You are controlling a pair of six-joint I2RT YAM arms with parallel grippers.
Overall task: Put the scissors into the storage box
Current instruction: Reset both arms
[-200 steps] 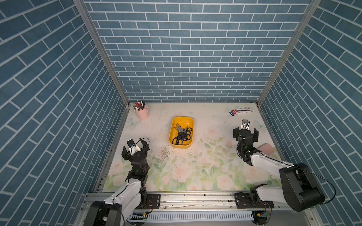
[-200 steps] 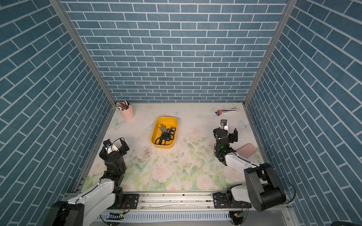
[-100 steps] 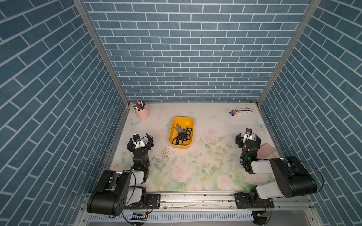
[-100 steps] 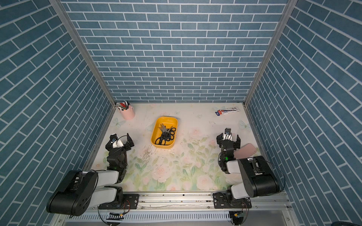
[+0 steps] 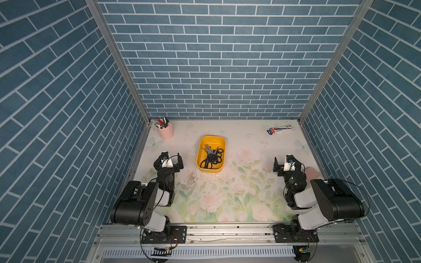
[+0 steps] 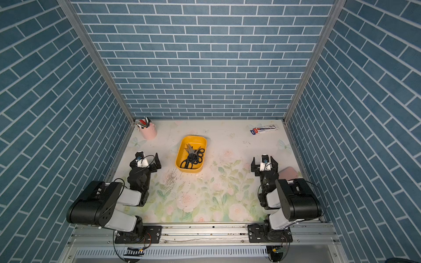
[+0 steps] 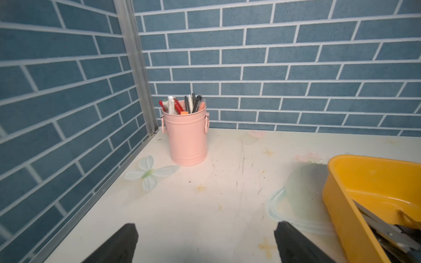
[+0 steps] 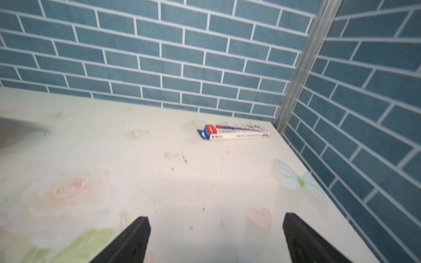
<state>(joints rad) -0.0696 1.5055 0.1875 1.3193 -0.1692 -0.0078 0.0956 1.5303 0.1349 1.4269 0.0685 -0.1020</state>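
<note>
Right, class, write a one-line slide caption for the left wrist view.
Open left gripper faces a pink pen cup in the table corner, with the yellow storage box holding scissors nearby.

The only print I can find is on the white-and-blue carton (image 5: pixel 280 129) (image 6: pixel 264 129) lying on the worktop (image 5: pixel 246 141). In both top views it is too small to read. Through the right wrist camera its smaller lines (image 8: pixel 234 134) are too blurred to read.
</note>
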